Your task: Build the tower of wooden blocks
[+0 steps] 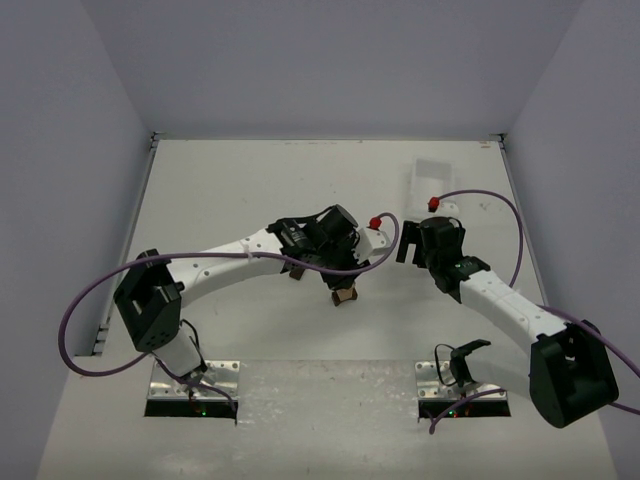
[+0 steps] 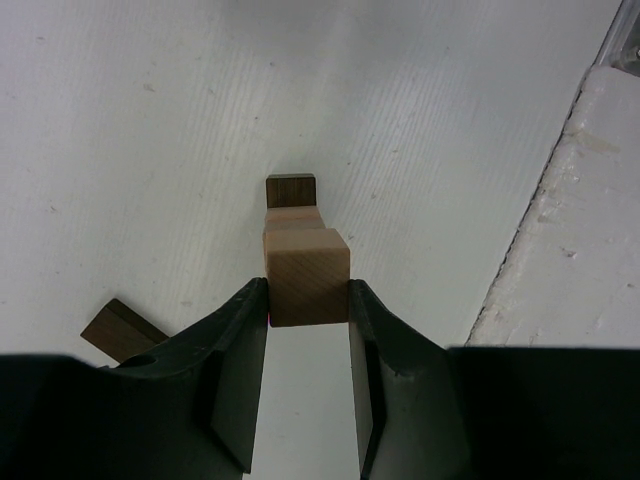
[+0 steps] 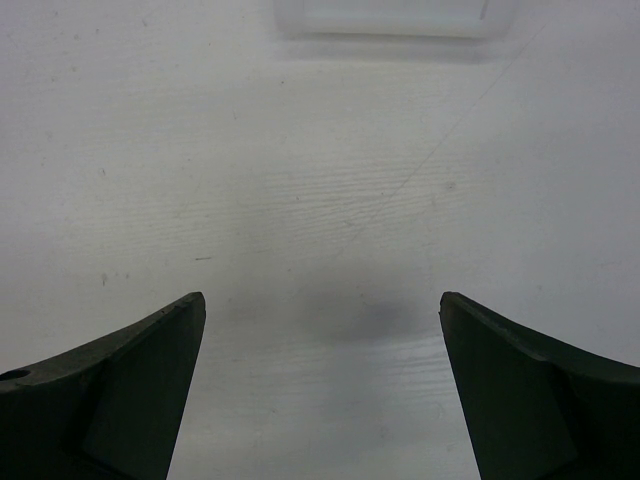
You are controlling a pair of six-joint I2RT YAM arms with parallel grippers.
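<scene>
My left gripper (image 1: 342, 282) is shut on a light tan wood block (image 2: 307, 275); both fingers press its sides in the left wrist view (image 2: 308, 296). This block rests on or just above a small stack (image 1: 344, 296). Behind it another tan block (image 2: 296, 216) and a dark brown block (image 2: 291, 189) show. A loose dark brown block (image 2: 118, 331) lies on the table left of the fingers and also shows in the top view (image 1: 296, 274). My right gripper (image 1: 412, 248) is open and empty above bare table (image 3: 320, 330).
A white plastic tray (image 1: 430, 178) (image 3: 395, 18) stands at the back right, ahead of the right gripper. A rougher white strip (image 2: 580, 260) runs along the table's near edge, right of the stack. Grey walls enclose the table.
</scene>
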